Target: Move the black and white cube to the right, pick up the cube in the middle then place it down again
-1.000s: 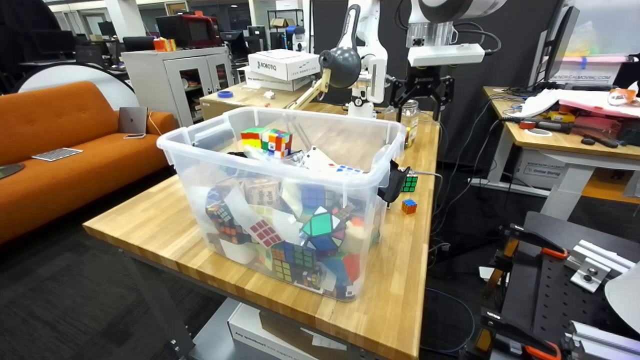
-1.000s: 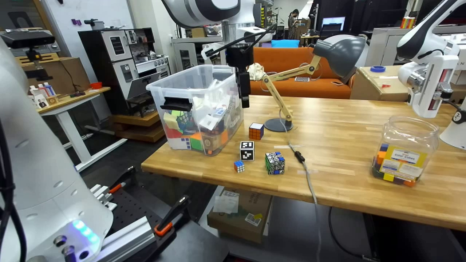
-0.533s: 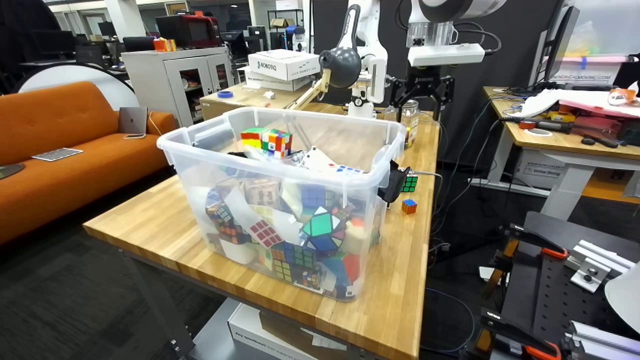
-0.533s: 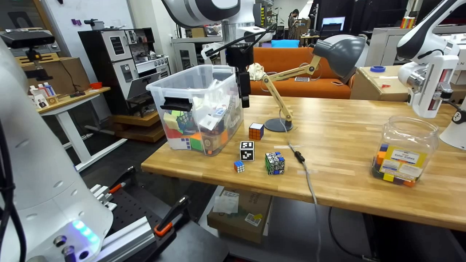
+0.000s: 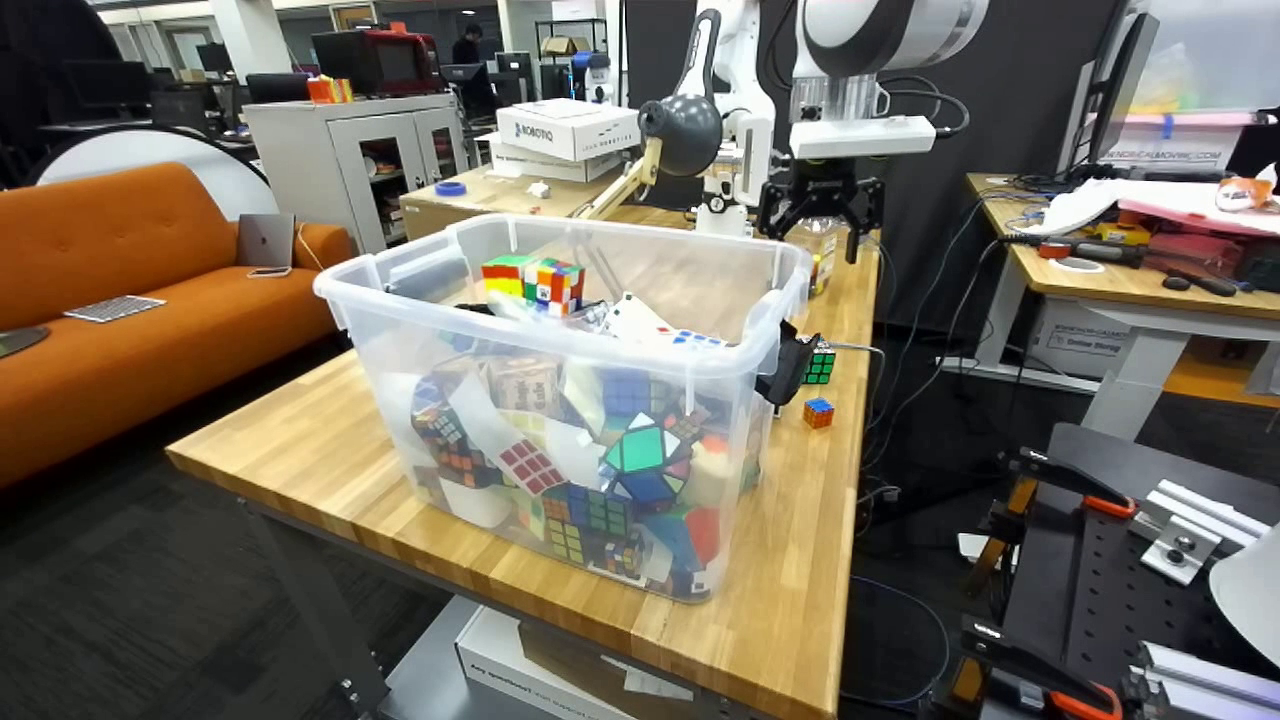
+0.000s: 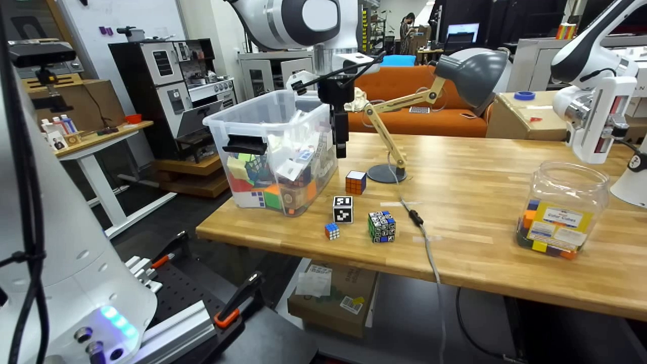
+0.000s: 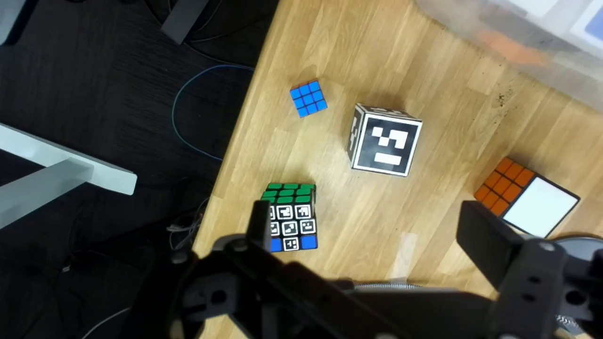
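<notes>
The fingers [image 7: 485,242] stand spread wide with nothing between them, raised above the counter [image 6: 480,192] beside the clear plastic bin [image 5: 560,345]. I take the black and white cube [image 7: 388,146] to be the one with blocky symbols; it stands on the counter near the bin, not touching it. The patterned puzzle cube [image 7: 289,226], farthest from the bin of the four cubes on the counter, also has black and white tiles, so the wording could mean that one instead. The tiny cube [image 7: 308,99] and the orange-sided cube [image 7: 504,186] stand nearer the bin, with the black and white cube between them.

The black and white cube should be light and stiff, with smooth, flat faces that might slip under a weak pinch; it doesn't look fragile. The best hold is probably on the two upright sides that run out from the bin, about halfway up, so neither finger has to fit between cube and bin. Those sides lie nearly square to the fingers, and the spread looks wide enough to clear them. The tiny cube is close to one of those sides, so a finger coming down there could nudge it.
</notes>
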Motion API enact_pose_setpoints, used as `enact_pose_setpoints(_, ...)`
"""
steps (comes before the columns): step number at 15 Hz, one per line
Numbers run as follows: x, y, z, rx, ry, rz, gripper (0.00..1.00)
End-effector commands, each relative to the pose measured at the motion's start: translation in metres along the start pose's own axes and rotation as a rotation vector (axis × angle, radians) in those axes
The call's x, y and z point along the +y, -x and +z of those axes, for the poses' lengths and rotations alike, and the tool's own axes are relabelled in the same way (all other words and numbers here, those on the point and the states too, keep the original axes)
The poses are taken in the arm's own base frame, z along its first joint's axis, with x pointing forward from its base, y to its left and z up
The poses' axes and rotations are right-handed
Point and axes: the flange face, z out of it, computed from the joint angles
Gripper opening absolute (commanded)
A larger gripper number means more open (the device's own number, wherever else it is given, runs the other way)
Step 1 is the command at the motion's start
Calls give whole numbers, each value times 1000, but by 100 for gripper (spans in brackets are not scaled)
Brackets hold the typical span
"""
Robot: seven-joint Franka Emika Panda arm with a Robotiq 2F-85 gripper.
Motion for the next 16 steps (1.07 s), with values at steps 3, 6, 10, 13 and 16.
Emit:
enact_pose_setpoints(3, -33, -26, 42, -116, -24, 23, 100)
enact_pose_setpoints(6, -35, -23, 55, -105, -23, 24, 100)
enact_pose_setpoints(10, -42, -30, 62, -131, -20, 17, 100)
enact_pose_setpoints(13, -42, -31, 62, -132, -20, 17, 100)
enact_pose_setpoints(16, -43, -30, 60, -131, -15, 19, 100)
